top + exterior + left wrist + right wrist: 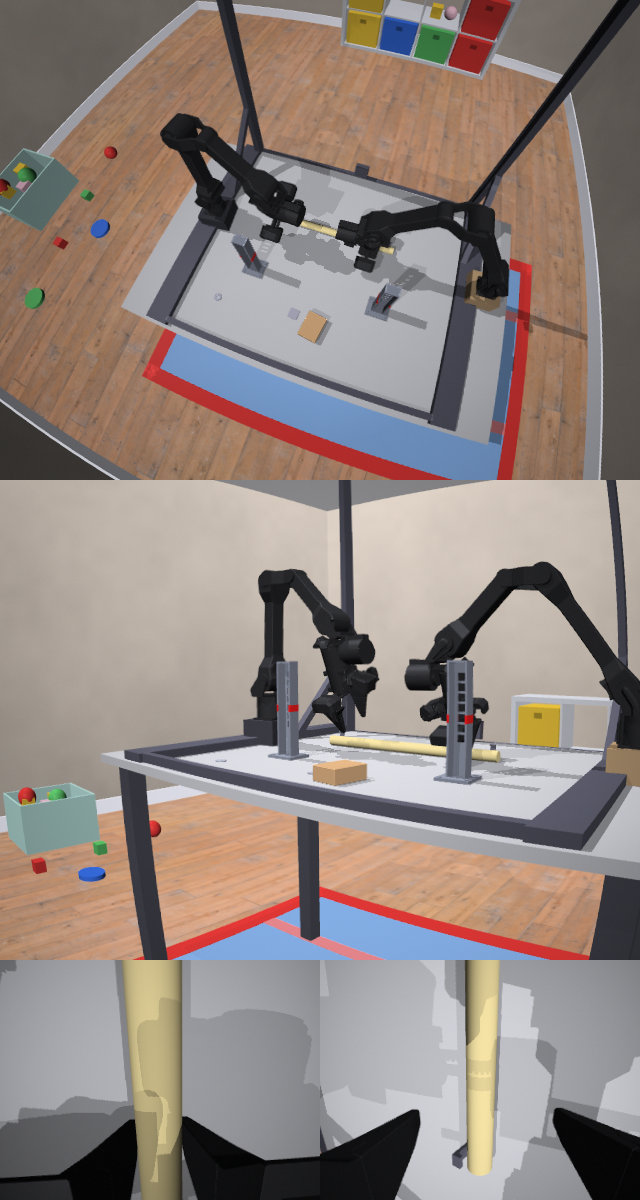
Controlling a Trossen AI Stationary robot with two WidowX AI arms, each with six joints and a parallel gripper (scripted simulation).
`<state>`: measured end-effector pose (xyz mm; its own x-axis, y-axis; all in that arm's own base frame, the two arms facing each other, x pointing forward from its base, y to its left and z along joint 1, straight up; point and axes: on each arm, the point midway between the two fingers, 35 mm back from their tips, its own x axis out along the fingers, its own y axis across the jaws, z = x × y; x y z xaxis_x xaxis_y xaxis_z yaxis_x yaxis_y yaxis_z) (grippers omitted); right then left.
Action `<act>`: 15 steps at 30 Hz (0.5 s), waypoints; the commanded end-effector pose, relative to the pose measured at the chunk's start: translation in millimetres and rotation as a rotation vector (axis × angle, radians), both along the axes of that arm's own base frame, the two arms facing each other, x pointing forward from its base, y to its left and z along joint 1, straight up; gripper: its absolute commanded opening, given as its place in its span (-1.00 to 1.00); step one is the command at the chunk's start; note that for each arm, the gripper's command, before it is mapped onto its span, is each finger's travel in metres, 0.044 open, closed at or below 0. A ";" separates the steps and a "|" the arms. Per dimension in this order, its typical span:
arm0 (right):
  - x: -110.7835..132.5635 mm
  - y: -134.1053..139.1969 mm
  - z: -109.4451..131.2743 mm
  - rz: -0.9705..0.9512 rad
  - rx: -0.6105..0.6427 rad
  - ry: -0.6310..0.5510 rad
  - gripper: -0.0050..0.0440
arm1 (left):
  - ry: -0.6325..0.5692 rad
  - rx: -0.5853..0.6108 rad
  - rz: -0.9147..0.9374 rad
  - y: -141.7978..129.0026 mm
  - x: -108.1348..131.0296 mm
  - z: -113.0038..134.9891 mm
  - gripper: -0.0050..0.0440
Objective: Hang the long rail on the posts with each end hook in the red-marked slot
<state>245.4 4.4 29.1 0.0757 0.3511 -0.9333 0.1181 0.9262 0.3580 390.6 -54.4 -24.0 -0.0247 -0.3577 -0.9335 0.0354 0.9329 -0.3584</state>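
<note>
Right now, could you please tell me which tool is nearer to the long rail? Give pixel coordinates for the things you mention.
Left: the left tool [357,246] [440,739] [158,1125] is closed on the rail [320,228] [392,746] [155,1050] [481,1135]; the right tool [279,213] [353,723] [488,1115] is open above it.

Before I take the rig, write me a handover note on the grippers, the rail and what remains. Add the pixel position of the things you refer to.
Left gripper [368,242] [456,724] [159,1121]: shut on the long rail [320,228] [392,745] [155,1050] [480,1080].
Right gripper [279,214] [353,723] [486,1111]: open, fingers either side of the rail's end, not gripping.
Rail: low over the table, off both posts; table contact unclear. A dark hook [458,1160] shows at one end.
Posts: near post [387,297] [452,728] and far post [242,250] [283,728], upright.
Done: left grip only.
Left: regrip right, lift, seat both hooks at the red marks, release.
</note>
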 end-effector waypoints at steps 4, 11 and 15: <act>2.9 6.2 0.8 0.008 -0.092 0.062 0.31 | -0.025 -0.005 -0.003 -0.7 4.4 7.3 -1.00; 7.9 24.7 -6.0 0.003 -0.315 0.122 0.12 | -0.025 -0.005 -0.003 -0.7 4.4 7.3 -1.00; 10.9 36.9 -8.3 -0.004 -0.453 0.119 0.12 | -0.025 -0.005 -0.003 -0.7 4.4 7.3 -1.00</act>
